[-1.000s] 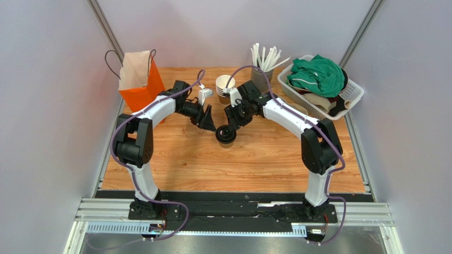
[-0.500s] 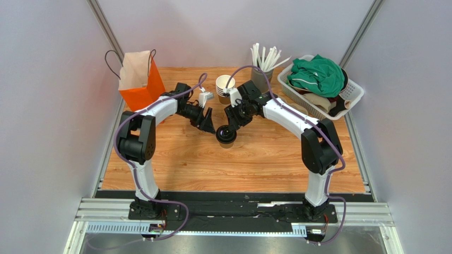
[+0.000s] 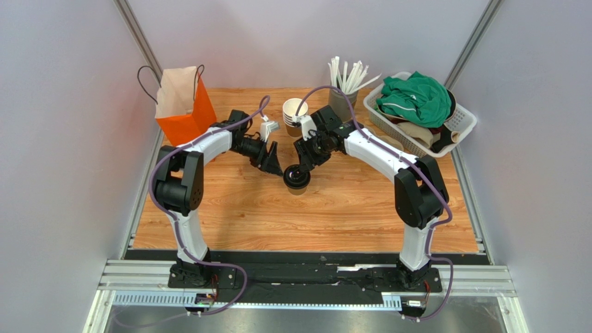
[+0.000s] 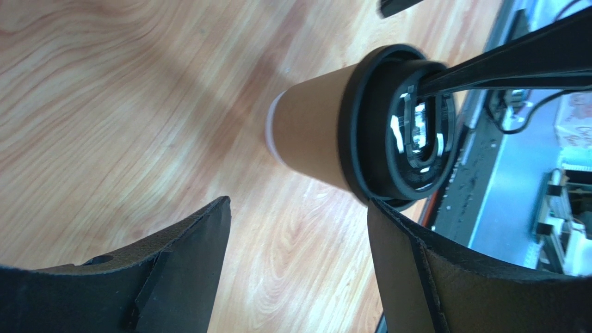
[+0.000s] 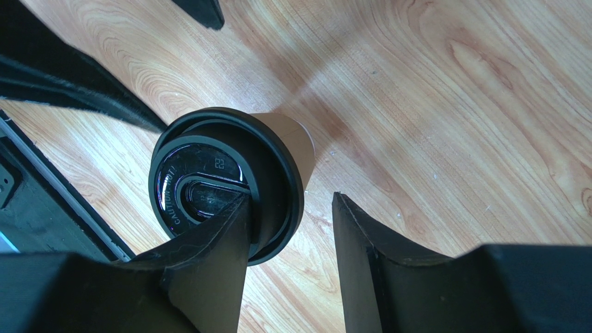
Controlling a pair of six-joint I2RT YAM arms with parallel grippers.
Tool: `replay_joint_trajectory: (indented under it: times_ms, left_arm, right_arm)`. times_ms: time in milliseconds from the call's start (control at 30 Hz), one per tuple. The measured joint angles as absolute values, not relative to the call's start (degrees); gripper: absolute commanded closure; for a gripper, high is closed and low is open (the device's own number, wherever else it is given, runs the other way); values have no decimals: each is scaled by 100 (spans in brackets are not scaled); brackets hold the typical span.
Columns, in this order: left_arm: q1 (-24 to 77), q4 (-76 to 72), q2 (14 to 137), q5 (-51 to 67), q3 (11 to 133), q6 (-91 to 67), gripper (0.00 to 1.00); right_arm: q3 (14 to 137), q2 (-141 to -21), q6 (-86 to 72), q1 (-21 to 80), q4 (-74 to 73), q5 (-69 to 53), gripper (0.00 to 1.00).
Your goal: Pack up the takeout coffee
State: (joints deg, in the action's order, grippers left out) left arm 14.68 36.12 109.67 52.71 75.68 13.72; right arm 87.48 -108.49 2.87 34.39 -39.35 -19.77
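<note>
Since the coffee must go into a bag, both arms meet at the lidded paper cup in the middle of the wooden table, seen from the top. The left gripper sits at the cup's 10 o'clock and the right gripper at its 12 o'clock. The orange paper bag waits farther off at 10 o'clock, mouth up.

From the left wrist, the cup stands at 1 o'clock, ahead of the wide-open jaws. They hold nothing and seem to be leaving room to slide around it.

From the right wrist, one finger rests on the black lid. The other stands beside the cup at 3 o'clock, with a gap. These jaws are half open and not squeezing, probably just steadying the cup.
</note>
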Motion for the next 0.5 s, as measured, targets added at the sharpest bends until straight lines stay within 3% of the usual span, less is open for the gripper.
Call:
replay_joint_trajectory:
  times_ms: [500]
  left_arm:
    - [1503,3557,10962,5579,7568,1358,25]
  right_arm:
    - [8781,-10868,294,3496,-3922,-1907,51]
